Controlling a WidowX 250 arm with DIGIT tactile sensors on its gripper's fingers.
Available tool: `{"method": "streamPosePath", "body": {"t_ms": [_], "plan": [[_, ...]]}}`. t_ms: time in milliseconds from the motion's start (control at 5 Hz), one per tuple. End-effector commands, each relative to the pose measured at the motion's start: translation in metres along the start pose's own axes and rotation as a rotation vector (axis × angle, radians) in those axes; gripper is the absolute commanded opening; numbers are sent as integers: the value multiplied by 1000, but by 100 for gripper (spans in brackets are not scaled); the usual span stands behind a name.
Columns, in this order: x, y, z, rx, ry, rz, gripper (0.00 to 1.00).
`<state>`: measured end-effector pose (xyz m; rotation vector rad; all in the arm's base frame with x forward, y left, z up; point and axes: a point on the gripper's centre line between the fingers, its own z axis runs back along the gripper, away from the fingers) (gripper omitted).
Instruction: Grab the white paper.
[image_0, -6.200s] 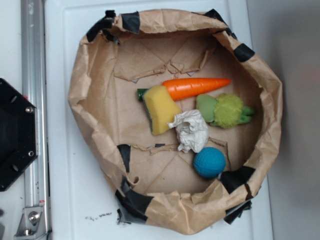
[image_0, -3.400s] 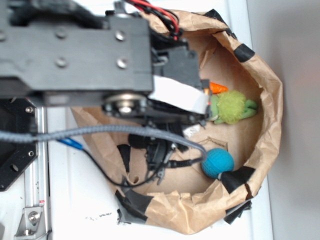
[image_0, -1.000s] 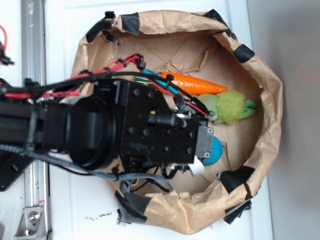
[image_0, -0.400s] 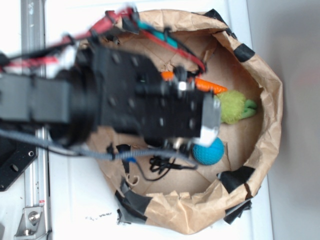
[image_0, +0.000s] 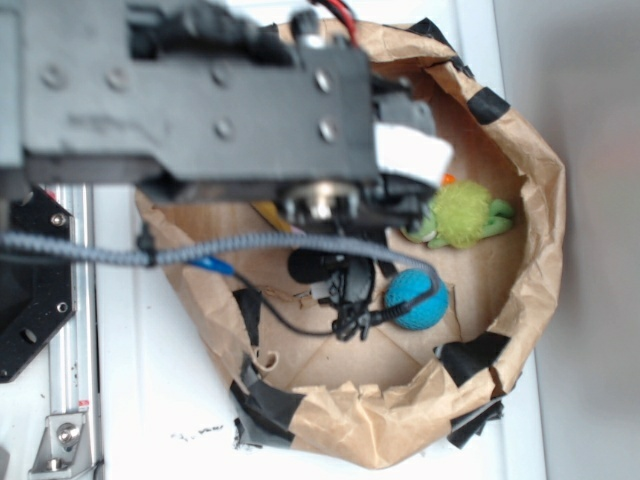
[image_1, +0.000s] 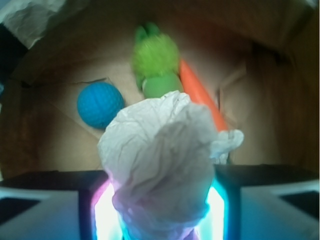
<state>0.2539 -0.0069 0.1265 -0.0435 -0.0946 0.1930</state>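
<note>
Exterior view: overhead, looking straight down into brown paper bag. Wrist view: close, low inside bag. Both share blue ball and green plush.

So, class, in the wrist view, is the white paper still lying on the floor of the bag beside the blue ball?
No. The white paper sits between the gripper fingers, raised in front of the blue ball.

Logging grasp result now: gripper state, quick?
Gripper: shut on the white paper, wad gripped between the fingers, lifted above the blue ball.

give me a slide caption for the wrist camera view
Gripper holds crumpled white paper above blue ball, green plush toy and carrot.
</note>
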Motion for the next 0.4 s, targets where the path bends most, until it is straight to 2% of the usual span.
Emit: {"method": "streamPosePath", "body": {"t_ms": [0,200], "plan": [[2,-2,17,33,-53,56,0],[-1,-4,16,34,-50,53,0]]}}
